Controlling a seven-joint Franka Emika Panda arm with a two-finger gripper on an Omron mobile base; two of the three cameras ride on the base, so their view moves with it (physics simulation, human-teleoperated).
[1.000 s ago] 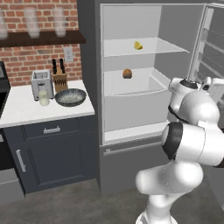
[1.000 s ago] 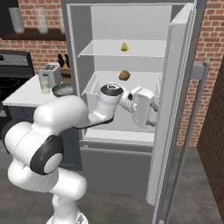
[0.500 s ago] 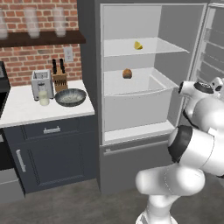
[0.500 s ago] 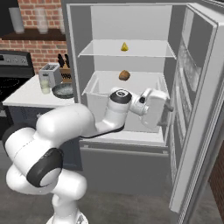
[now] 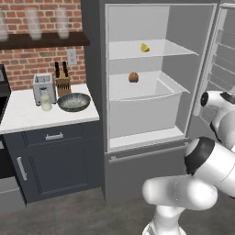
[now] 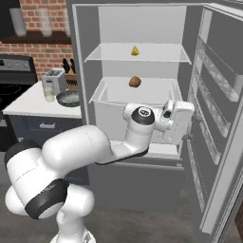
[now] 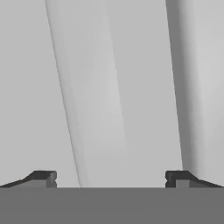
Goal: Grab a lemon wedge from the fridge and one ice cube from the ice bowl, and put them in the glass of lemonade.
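The fridge [image 5: 94, 69] stands open, its door [image 6: 218, 95] swung out to the right. The lemon wedge [image 5: 145, 47] [image 6: 135, 51] lies on the upper white shelf. An orange-brown lump [image 5: 133, 77] [image 6: 135, 82] sits one level below it. My gripper [image 6: 191, 128] is at the inner face of the door, right of the drawer, well below the wedge. In the hand view my gripper [image 7: 111, 179] is open with nothing between its fingers, facing a pale grey panel. The ice bowl [image 5: 74, 101] [image 6: 69, 98] and the glass of lemonade [image 5: 46, 103] [image 6: 49, 95] stand on the counter at left.
A toaster [image 5: 44, 87] and a knife block [image 5: 62, 82] stand behind the bowl on the white counter [image 5: 18, 119]. Tall frosted glasses [image 5: 33, 22] line a dark shelf above. A white fridge drawer [image 5: 142, 108] juts forward below the lump. A stove [image 6: 14, 83] is at far left.
The fridge door has swung further open to the right. My hand has moved right with it, from in front of the drawer to the door's inner face.
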